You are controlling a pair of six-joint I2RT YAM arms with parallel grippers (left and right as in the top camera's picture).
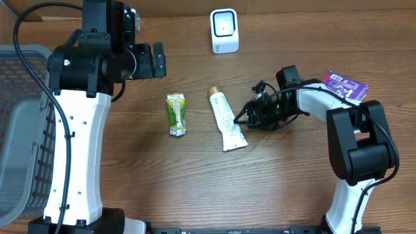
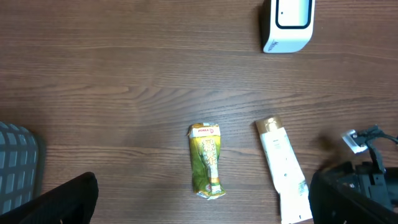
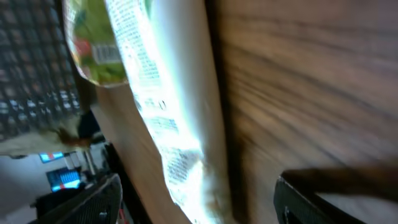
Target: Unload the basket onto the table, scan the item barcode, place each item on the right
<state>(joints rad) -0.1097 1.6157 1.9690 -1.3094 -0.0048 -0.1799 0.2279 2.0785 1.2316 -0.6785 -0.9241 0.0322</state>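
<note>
Right gripper is low over the wooden table, right up against the near half of the white tube. Its jaws are spread wide. In the wrist view the tube runs between the two dark fingers with a gap on each side, so nothing is pinched. The tube lies flat, gold cap pointing far and crimped end near and slightly right. Just left of it, apart and roughly parallel, lies a green packet. The white barcode scanner stands at the far side, well apart from the tube's cap. A purple packet sits at the right, beside the right arm. Over on the far left, the left gripper hangs above the table, jaws fully apart and empty. A grey basket fills the left edge.
</note>
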